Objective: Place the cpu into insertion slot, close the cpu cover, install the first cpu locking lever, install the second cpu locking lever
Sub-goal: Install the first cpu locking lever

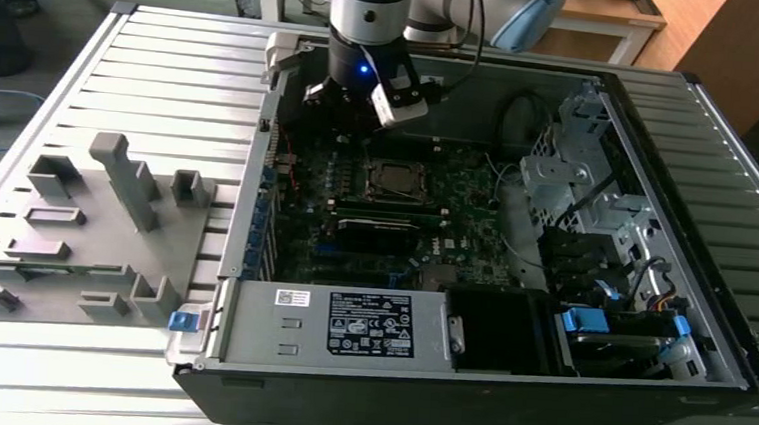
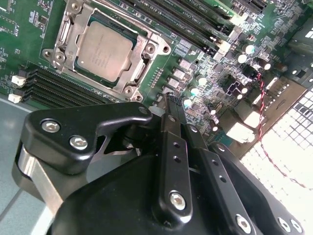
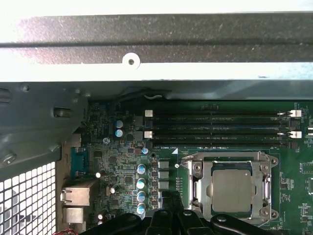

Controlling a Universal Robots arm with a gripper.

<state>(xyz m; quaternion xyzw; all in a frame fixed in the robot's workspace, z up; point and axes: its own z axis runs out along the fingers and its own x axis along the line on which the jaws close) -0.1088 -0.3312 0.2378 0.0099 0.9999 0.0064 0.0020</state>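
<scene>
Claw (image 2: 170, 104) looks clenched, fingers pressed together with nothing between them. In the exterior view I see it low inside the open computer case (image 1: 692, 325), over the motherboard (image 1: 465, 244), near the case's far wall.

The cpu (image 2: 104, 51) sits flat in the insertion slot (image 1: 396, 181). The cpu cover (image 2: 139, 73) lies down around it, and the chip's grey top shows through the cut-out. The locking levers lie down along the cover's sides.

The claw tips are beside the socket and apart from it. They hang over a row of small silver-topped capacitors (image 2: 195, 91) just off the cover's edge.

- Long black memory slots (image 3: 215, 125) run along two sides of the socket.
- A red-and-black twisted wire (image 2: 264, 112) crosses the board near the perforated rear panel (image 2: 288, 142).
- In the exterior view, a grey power supply (image 1: 345, 325) fills the case's near edge.
- A metal drive cage (image 1: 576, 176) crowds the exterior view's right.
- A grey parts fixture (image 1: 85, 222) stands on the slatted worktop (image 1: 162, 67), outside the case on the exterior view's left.
</scene>
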